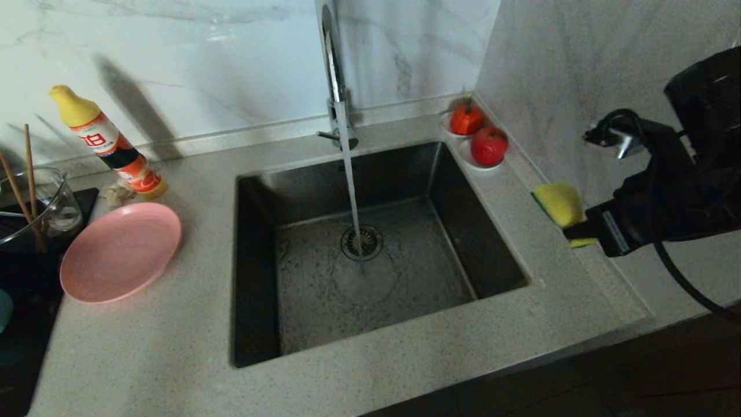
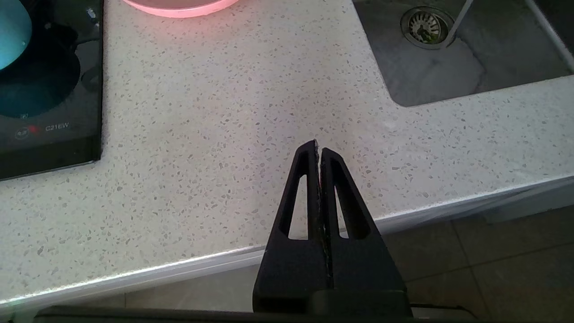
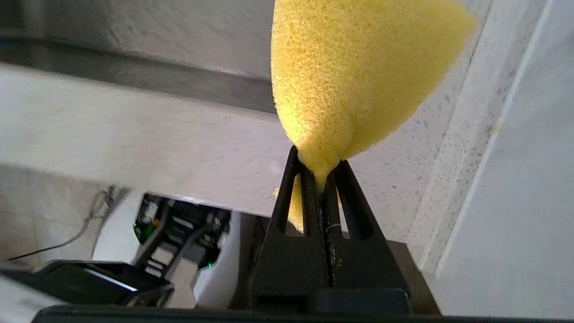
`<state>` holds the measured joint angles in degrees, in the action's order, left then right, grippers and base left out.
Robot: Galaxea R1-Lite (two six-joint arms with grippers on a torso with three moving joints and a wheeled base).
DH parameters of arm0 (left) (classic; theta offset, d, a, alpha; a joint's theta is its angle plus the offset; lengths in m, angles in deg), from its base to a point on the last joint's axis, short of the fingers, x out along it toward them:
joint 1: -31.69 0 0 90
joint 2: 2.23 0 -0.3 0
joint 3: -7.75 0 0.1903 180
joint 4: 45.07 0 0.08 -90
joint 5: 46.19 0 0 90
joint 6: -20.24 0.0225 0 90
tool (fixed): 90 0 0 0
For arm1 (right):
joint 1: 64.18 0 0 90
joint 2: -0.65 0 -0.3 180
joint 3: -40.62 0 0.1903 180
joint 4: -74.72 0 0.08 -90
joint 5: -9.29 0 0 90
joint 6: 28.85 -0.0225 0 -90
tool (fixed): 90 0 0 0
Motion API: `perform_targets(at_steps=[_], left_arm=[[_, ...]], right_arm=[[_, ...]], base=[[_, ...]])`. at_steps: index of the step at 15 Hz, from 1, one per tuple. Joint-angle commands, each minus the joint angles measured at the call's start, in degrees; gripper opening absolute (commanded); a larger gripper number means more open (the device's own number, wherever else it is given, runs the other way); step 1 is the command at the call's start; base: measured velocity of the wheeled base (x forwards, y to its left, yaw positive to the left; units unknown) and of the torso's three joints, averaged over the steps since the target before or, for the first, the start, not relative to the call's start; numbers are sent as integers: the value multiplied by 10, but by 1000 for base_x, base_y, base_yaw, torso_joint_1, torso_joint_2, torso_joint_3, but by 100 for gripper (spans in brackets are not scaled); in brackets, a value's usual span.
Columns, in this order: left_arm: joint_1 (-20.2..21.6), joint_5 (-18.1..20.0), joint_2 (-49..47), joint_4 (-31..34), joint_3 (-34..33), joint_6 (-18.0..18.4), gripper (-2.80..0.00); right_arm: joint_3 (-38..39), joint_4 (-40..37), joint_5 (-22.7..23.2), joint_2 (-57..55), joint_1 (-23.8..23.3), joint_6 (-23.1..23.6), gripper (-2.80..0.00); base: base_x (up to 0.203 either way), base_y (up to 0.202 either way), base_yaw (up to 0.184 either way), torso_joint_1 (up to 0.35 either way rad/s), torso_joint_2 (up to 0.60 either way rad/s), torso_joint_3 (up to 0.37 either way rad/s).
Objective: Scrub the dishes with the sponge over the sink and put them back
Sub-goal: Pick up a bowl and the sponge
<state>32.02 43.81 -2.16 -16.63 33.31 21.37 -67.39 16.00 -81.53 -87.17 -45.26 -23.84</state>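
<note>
My right gripper [image 1: 572,233] is shut on the sponge [image 1: 558,204], which it holds above the counter strip right of the sink [image 1: 454,191]. In the right wrist view the sponge's yellow foam [image 3: 354,76] bulges out of the pinched gripper [image 3: 319,163]; a thin green edge shows in the head view. The pink plate [image 1: 120,252] lies on the counter left of the sink. A teal bowl [image 2: 11,31] sits on the black hob [image 2: 49,112]. My left gripper [image 2: 318,146] is shut and empty, above the counter's front edge.
The chrome tap [image 1: 333,69] runs water [image 1: 353,191] onto the drain strainer [image 1: 362,242]. Two saucers with red fruits [image 1: 489,145] stand at the sink's far right corner. A detergent bottle [image 1: 110,142], a rag [image 1: 118,192] and a glass cup with chopsticks [image 1: 40,202] stand far left.
</note>
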Motion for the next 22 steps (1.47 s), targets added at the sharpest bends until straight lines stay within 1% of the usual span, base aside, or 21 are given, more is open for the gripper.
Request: perform_targets(at_steps=[1, 3, 5, 6, 8, 11, 13, 14, 17, 22], left_arm=[[0, 0, 1, 0, 0, 0, -280], [0, 0, 1, 0, 0, 0, -280], [0, 0, 2, 0, 0, 0, -280], [0, 0, 2, 0, 0, 0, -280], [0, 0, 1, 0, 0, 0, -280], [0, 0, 1, 0, 0, 0, -280], [0, 0, 1, 0, 0, 0, -280], [0, 0, 2, 0, 0, 0, -280], [0, 0, 2, 0, 0, 1, -280], [0, 1, 1, 0, 0, -3, -280]], right_arm=[[16, -4, 0, 71, 43, -7, -280], [29, -9, -4, 110, 104, -29, -280], [64, -12, -7, 149, 153, -54, -280], [85, -13, -9, 159, 173, -75, -280], [105, -9, -33, 168, 185, -104, -280], [108, -11, -37, 189, 205, -117, -280], [121, -9, -38, 202, 236, -145, -280], [129, -9, -38, 206, 241, -154, -280], [157, -8, -37, 221, 245, -154, -280], [168, -9, -37, 228, 244, -171, -280]], base=[[0, 0, 0, 0, 0, 0], [0, 0, 0, 0, 0, 0], [0, 0, 0, 0, 0, 0], [0, 0, 0, 0, 0, 0], [0, 0, 0, 0, 0, 0], [0, 0, 0, 0, 0, 0], [0, 0, 0, 0, 0, 0], [0, 0, 0, 0, 0, 0], [0, 0, 0, 0, 0, 0], [0, 0, 0, 0, 0, 0]])
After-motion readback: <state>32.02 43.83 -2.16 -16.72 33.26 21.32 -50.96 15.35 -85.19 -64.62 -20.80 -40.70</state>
